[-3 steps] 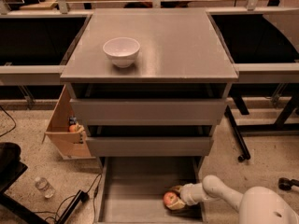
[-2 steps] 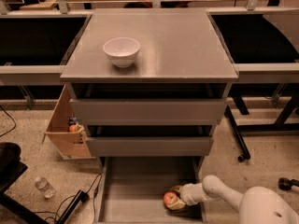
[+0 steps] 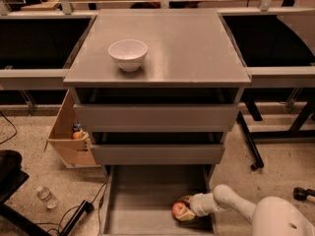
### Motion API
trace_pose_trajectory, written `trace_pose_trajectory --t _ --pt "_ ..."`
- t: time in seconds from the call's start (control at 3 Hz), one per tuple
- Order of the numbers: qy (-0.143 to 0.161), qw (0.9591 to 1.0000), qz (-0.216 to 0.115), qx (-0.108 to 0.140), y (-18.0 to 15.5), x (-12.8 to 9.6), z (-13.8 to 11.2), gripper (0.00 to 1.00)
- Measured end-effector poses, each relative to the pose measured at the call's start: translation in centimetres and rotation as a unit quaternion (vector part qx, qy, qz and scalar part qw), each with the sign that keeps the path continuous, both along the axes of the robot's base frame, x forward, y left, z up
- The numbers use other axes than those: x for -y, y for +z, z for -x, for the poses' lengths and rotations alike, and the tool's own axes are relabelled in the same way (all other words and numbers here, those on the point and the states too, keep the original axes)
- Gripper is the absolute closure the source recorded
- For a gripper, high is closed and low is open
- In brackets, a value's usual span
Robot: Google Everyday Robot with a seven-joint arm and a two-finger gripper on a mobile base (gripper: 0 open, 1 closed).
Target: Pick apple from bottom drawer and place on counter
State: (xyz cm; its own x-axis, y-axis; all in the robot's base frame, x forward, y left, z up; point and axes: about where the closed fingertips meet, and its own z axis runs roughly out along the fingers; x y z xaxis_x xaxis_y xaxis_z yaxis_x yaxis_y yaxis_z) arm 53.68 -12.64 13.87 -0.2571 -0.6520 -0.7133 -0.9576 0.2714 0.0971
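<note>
The apple [image 3: 178, 209] is small and red with a yellowish patch. It lies near the right front of the bottom drawer [image 3: 138, 200], which is pulled out at floor level. My gripper [image 3: 184, 211] reaches into the drawer from the right on a white arm and sits right at the apple, its fingers around it. The counter [image 3: 187, 43] is the flat grey top of the cabinet, high above the drawer.
A white bowl [image 3: 128, 54] stands on the counter's left part. Two upper drawers [image 3: 155, 117] stick out slightly above the bottom one. A light wooden box [image 3: 69, 136] leans at the cabinet's left. A plastic bottle [image 3: 47, 196] and cables lie on the floor.
</note>
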Motion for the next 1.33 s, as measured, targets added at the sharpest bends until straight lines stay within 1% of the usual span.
trace_pose_trajectory --t 0.67,1.0,1.33 --pt "0.0 1.0 0.0 0.0 0.0 -0.01 0.0 0.27" --pt "0.0 1.0 0.0 0.0 0.0 -0.01 0.01 0.0" --pt "0.0 1.0 0.0 0.0 -0.02 -0.02 0.01 0.0"
